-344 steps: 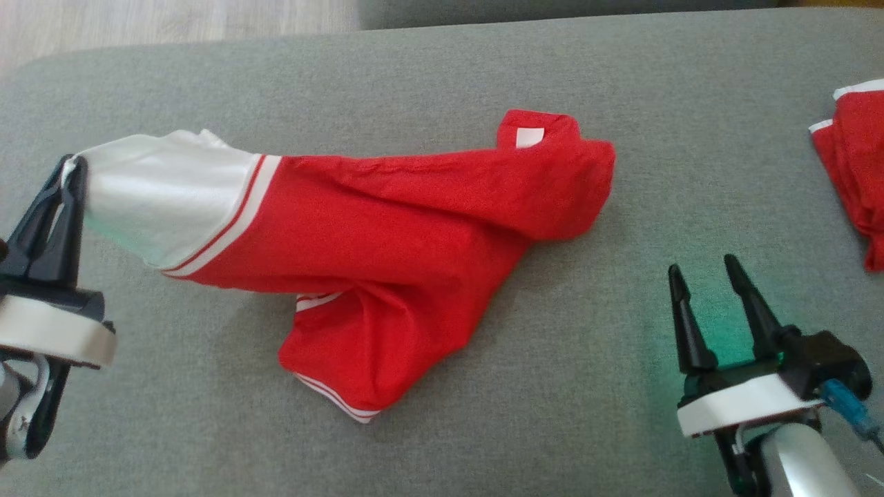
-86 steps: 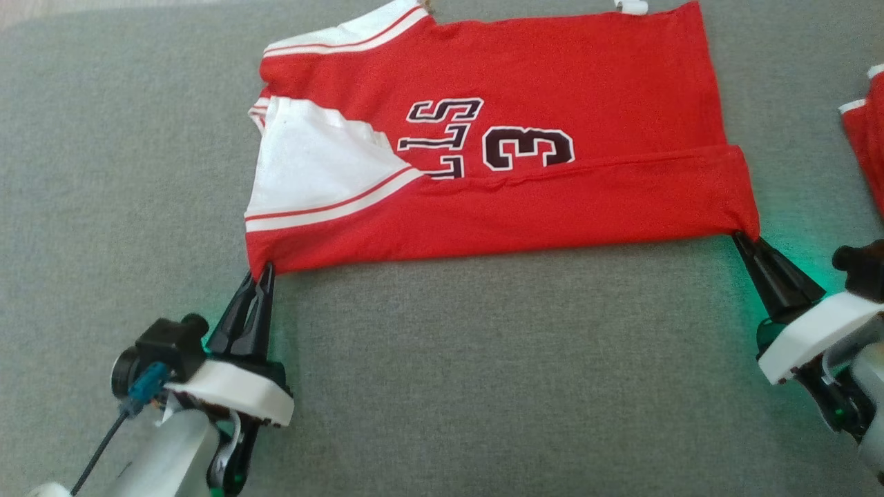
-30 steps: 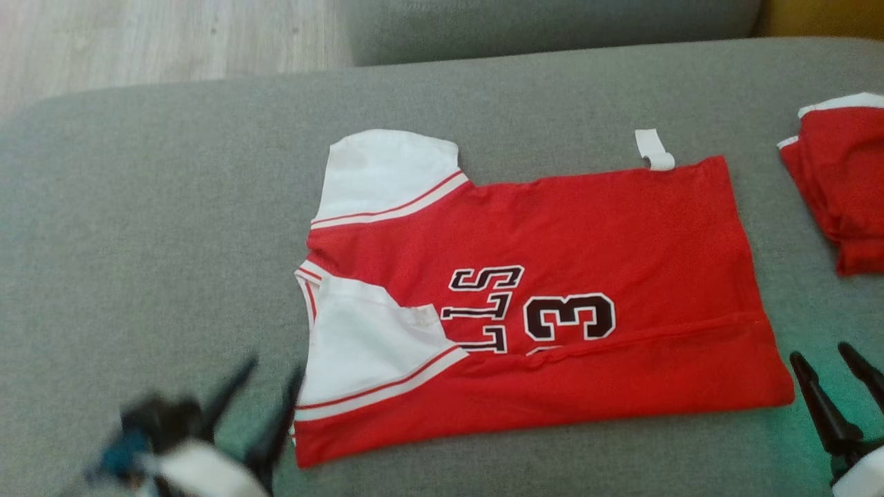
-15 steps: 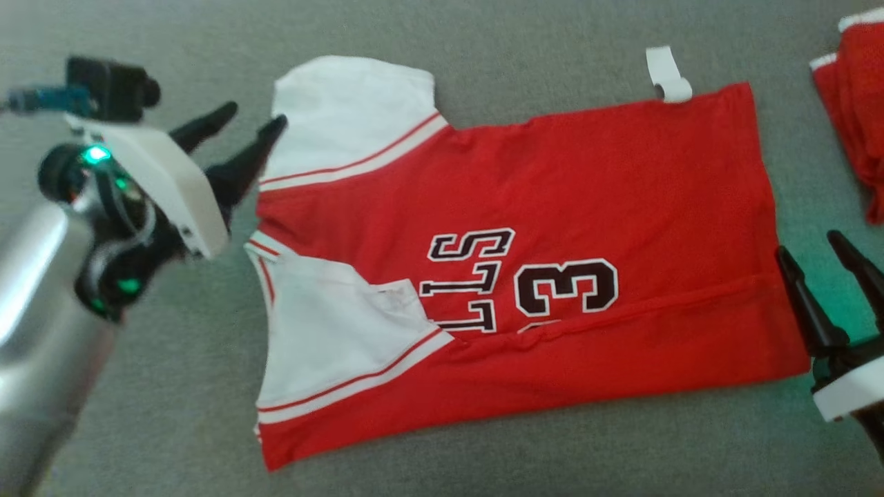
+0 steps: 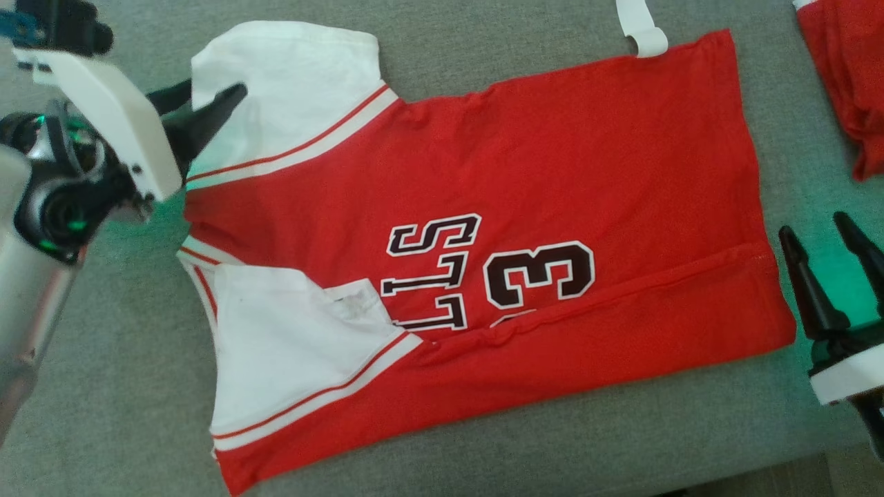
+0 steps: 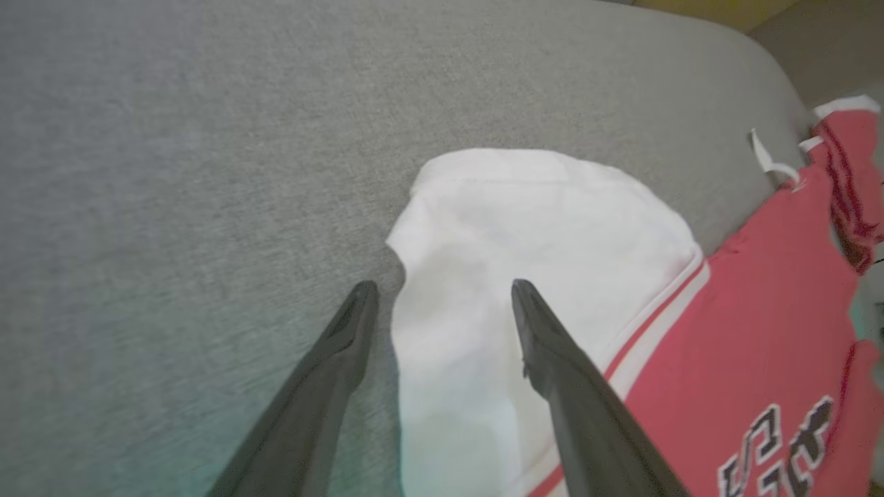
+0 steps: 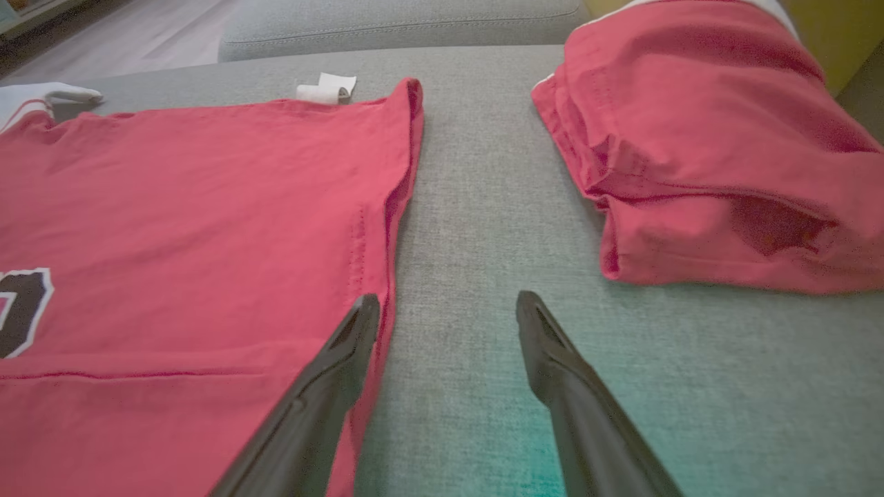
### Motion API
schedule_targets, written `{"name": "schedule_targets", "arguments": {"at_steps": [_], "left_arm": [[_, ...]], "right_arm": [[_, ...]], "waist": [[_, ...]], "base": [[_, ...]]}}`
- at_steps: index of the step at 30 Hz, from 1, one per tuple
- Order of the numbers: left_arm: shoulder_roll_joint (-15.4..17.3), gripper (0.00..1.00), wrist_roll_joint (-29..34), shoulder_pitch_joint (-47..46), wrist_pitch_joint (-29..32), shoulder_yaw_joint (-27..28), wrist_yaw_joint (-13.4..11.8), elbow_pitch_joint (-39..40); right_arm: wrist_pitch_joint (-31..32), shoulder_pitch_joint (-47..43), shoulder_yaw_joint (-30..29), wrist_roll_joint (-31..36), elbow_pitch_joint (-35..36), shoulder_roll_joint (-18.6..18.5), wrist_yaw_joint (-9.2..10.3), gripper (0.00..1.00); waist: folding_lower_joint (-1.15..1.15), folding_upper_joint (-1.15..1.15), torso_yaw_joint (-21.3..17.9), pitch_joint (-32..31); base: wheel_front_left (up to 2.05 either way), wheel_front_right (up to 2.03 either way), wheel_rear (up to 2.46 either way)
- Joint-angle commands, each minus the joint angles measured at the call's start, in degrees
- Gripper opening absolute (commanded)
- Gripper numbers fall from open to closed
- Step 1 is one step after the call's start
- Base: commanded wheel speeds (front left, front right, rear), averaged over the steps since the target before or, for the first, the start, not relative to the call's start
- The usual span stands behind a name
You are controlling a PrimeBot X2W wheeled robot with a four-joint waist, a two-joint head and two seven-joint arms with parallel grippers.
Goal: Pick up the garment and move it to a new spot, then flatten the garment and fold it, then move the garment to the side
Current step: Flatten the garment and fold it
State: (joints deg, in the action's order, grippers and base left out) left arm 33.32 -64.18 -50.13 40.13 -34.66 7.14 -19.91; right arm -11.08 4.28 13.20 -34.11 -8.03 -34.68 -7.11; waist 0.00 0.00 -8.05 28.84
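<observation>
The garment [image 5: 552, 159] is a red jersey with white sleeves and a dark "3", spread flat on the grey cushion [image 5: 103, 379]. Its near long edge is folded over in a band. My left gripper [image 5: 214, 90] is open at the far white sleeve [image 6: 539, 221]. In the left wrist view, the left gripper [image 6: 443, 286] has one finger over the sleeve and the other over bare cushion. My right gripper [image 5: 815, 226] is open and holds nothing. It stands at the jersey's hem, where the right gripper [image 7: 449, 298] has its left finger at the garment's edge.
A second red garment [image 5: 842, 69], folded [image 7: 704, 138], lies at the far right. A white tag [image 5: 639, 27] sticks out from the jersey's far edge. The cushion's front edge [image 5: 760, 476] runs close behind my right gripper.
The camera has shifted. My left gripper has travelled from the jersey's near left corner up to the far white sleeve, and has opened. My right gripper stays open at the hem.
</observation>
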Motion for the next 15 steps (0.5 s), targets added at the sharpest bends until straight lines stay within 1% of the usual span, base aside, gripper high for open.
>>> {"name": "schedule_targets", "arguments": {"at_steps": [1, 6, 9, 15], "left_arm": [[2.0, 1.0, -1.0, -2.4, 0.2, 3.0, 0.3, 1.1], [0.2, 1.0, -7.3, -4.1, 1.4, 5.7, 0.3, 1.2], [0.3, 1.0, -8.5, -5.1, 1.9, 6.2, 0.3, 1.8], [0.5, 1.0, -8.7, -6.0, 1.7, 6.0, 0.3, 3.1]], "right_arm": [[-0.1, -0.2, -0.3, 0.6, 1.2, -1.6, -0.37, 1.0], [-0.2, -0.3, -1.4, 1.8, 1.0, -1.1, -0.37, 1.0], [-0.5, -0.3, -2.2, 2.6, 0.9, -0.5, -0.37, 1.0], [-0.7, -0.6, -2.8, 3.4, 0.7, 0.5, -0.37, 1.0]], "waist": [[0.0, 0.0, -0.2, 0.2], [0.0, 0.0, -0.6, 0.8], [0.0, 0.0, -0.8, 1.0], [0.0, 0.0, -0.9, 1.2]], "base": [[0.0, 0.0, 0.0], [0.0, 0.0, 0.0], [0.0, 0.0, 0.0], [0.0, 0.0, 0.0]]}}
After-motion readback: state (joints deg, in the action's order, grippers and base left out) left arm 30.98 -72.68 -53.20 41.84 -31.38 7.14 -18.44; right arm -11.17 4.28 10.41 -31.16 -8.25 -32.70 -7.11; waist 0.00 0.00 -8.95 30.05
